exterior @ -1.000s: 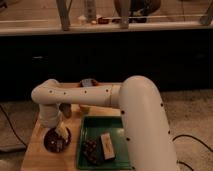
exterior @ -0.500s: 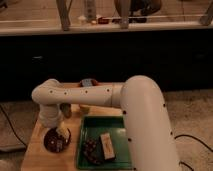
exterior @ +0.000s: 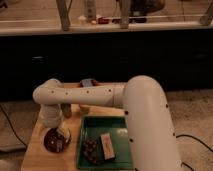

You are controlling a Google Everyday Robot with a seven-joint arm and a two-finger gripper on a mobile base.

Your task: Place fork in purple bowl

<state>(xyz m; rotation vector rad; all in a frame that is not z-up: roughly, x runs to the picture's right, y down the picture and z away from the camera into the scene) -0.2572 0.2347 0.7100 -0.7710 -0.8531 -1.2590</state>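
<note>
The purple bowl point(exterior: 53, 141) is a small dark round bowl on the left part of the wooden table point(exterior: 35, 152). My gripper point(exterior: 60, 134) hangs from the white arm point(exterior: 85, 96) and points down, right over the bowl's far right rim. A pale sliver inside the bowl below the gripper may be the fork point(exterior: 59, 144); I cannot tell it apart clearly.
A rectangular green tray point(exterior: 120, 125) lies right of the bowl, holding a dark clump point(exterior: 91, 150) and a light block point(exterior: 107, 146). A small brownish cup point(exterior: 67, 111) stands behind the gripper. A red and blue object point(exterior: 88, 82) sits behind the arm. A dark counter front rises beyond.
The arm and gripper have hardly moved; the gripper stays over the purple bowl. Nothing else has shifted.
</note>
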